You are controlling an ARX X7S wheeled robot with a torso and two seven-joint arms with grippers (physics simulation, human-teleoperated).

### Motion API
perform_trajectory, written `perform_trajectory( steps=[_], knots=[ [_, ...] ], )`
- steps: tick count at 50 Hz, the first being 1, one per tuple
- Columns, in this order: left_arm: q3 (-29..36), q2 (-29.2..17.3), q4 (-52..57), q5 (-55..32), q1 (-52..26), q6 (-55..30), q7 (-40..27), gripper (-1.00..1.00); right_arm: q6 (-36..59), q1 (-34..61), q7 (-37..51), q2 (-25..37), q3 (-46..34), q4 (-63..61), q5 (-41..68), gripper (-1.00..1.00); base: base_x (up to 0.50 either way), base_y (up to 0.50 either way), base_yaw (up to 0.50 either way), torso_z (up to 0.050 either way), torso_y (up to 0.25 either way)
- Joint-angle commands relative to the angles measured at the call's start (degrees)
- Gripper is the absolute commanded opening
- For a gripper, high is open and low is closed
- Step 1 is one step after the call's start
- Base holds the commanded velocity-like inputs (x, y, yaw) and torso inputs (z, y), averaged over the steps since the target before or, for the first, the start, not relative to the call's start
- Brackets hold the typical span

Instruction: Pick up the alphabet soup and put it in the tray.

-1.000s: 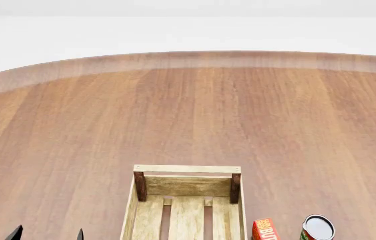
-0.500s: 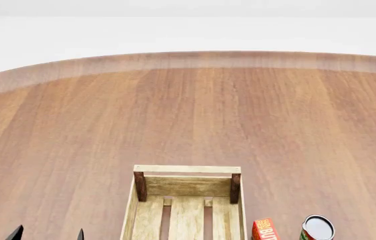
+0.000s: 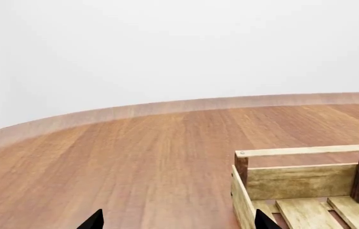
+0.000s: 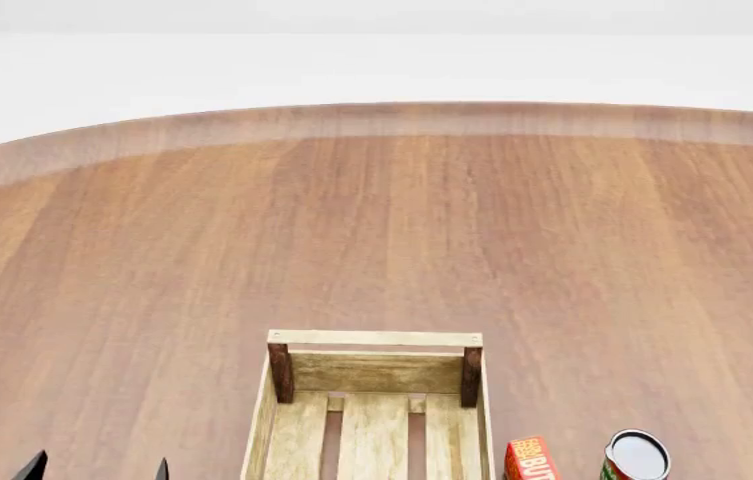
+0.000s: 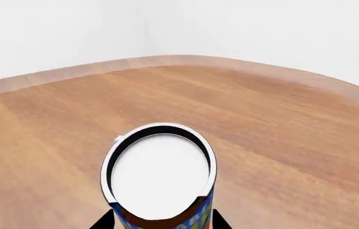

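2 dark fingertips of the right gripper [image 5: 160,220] flank the upright alphabet soup [image 5: 160,179] – grip unconfirmed; tray [image 4: 373,340] lies leftward.

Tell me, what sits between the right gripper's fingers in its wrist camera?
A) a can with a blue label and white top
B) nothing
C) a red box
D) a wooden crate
A: the right wrist view shows the alphabet soup between the right gripper's dark fingertips.
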Motion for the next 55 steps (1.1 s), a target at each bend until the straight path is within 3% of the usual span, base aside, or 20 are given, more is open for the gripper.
perform_trajectory(
  steps=[1, 20, 55],
  knots=[
    [0.22, -0.26, 0.23, -0.16, 0.09, -0.04, -0.29, 1.00, 0.17, 0.51, -0.69, 1.13, -3.50, -5.15, -4.77, -1.00, 0.00, 0.00, 0.00, 0.000, 0.000],
    [0.59, -0.56, 0.50, -0.38, 0.21, -0.06, -0.78, 1.00, 1.70, 2.14, -1.86, 2.22, -10.05, -10.29, -8.90, -1.00, 0.00, 0.00, 0.00, 0.000, 0.001],
    [1.40, -0.84, -0.25, -0.89, -0.36, 0.08, -1.14, 1.00, -1.89, 5.83, -5.85, 0.95, -18.22, -8.95, -10.78, -1.00, 0.00, 0.00, 0.00, 0.000, 0.001]
  ],
)
